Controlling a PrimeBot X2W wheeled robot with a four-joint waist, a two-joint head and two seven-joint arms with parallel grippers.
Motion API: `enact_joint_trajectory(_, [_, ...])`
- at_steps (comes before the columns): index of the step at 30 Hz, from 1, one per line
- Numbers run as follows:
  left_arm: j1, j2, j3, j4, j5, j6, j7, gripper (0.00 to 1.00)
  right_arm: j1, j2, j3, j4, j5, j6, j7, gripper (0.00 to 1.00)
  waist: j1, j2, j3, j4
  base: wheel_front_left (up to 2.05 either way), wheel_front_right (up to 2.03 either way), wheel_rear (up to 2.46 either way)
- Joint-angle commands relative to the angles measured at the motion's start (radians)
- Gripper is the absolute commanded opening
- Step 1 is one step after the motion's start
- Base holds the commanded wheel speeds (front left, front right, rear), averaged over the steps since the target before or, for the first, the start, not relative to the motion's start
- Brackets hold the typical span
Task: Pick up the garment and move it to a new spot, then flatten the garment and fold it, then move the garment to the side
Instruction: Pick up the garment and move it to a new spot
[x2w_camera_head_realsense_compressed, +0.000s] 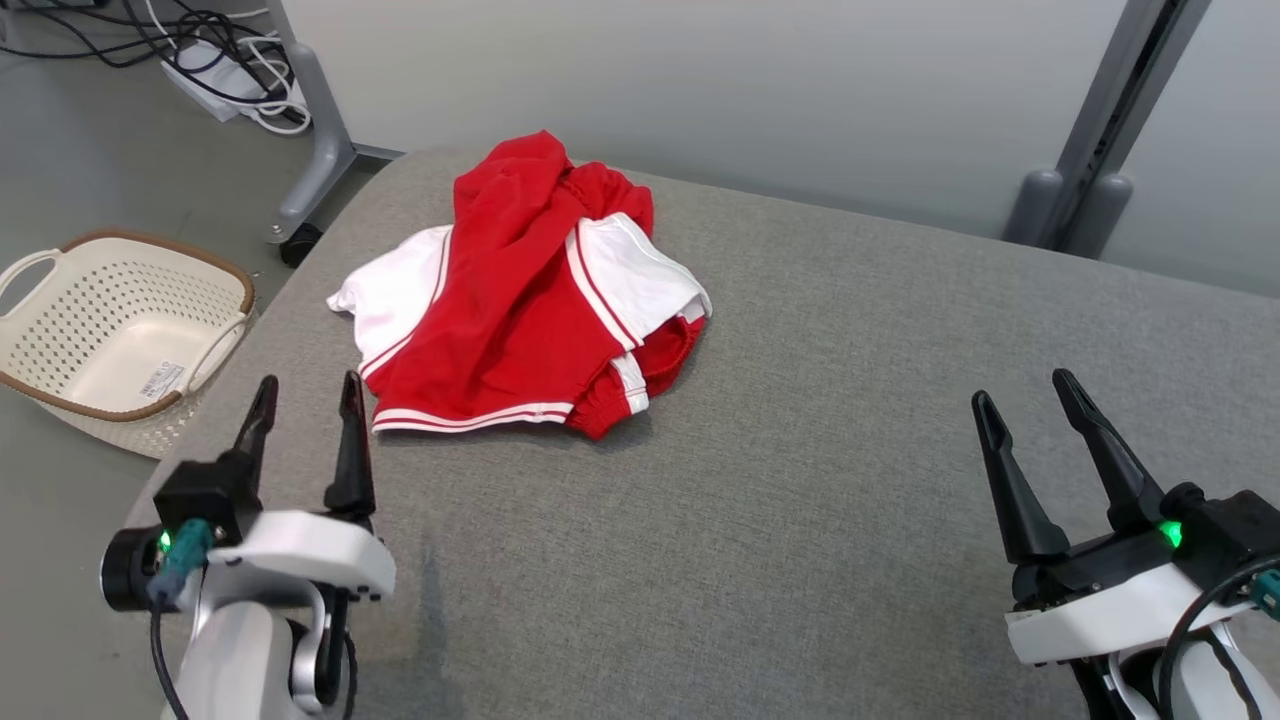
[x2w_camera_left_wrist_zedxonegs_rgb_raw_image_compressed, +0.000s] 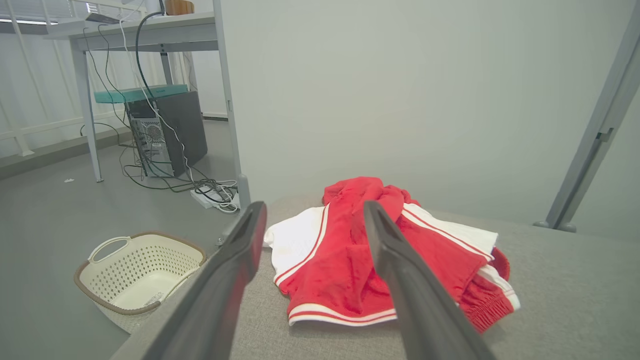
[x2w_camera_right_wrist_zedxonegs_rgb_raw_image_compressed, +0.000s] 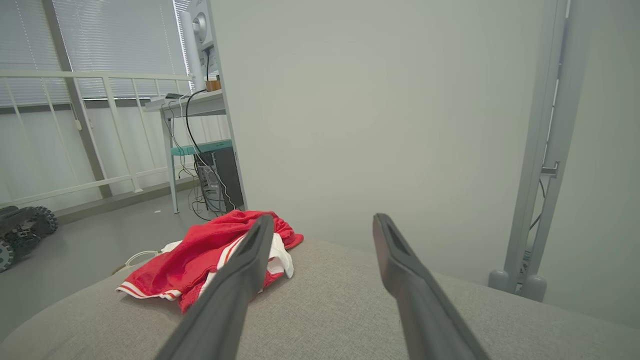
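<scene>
While both arms sit at the near edge, you've got the left gripper (x2w_camera_head_realsense_compressed: 309, 380) spread wide and empty, fingertips near the red-and-white garment (x2w_camera_head_realsense_compressed: 520, 300). The right gripper (x2w_camera_head_realsense_compressed: 1020, 386) is equally spread, empty, well apart from it. The garment lies crumpled on the far-left part of the grey fabric surface (x2w_camera_head_realsense_compressed: 800, 520), pale wall behind. On the floor at left: perforated laundry basket (x2w_camera_head_realsense_compressed: 110, 290), power strip (x2w_camera_head_realsense_compressed: 215, 75) with cables, castor leg (x2w_camera_head_realsense_compressed: 318, 170). Grey post (x2w_camera_head_realsense_compressed: 1120, 110) far right. Bare fabric lies between grippers and garment.

Head above, wrist views low toward garment (x2w_camera_head_realsense_compressed: 530, 300)
</scene>
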Motion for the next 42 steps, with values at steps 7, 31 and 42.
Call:
enact_joint_trajectory(7, [-0.256, 0.064, 0.008, 0.158, -0.061, -0.072, 0.182, 1.00, -0.051, -0.019, 0.006, -0.009, 0.018, 0.002, -0.005, 1.00, 0.0000, 0.0000, 0.099, -0.102, 0.00, 0.00, 0.00])
enact_joint_trajectory(31, [-0.695, 0.288, -0.052, 0.682, -0.159, -0.146, 0.722, 1.00, -0.169, -0.027, 0.013, -0.022, 0.039, 0.002, -0.005, 1.00, 0.0000, 0.0000, 0.265, -0.380, 0.00, 0.00, 0.00])
enact_joint_trajectory(42, [-0.712, 0.321, -0.069, 0.749, -0.158, -0.136, 0.745, 0.00, -0.159, -0.017, 0.006, -0.018, 0.037, 0.002, -0.005, 1.00, 0.0000, 0.0000, 0.249, -0.416, 0.00, 0.00, 0.00])
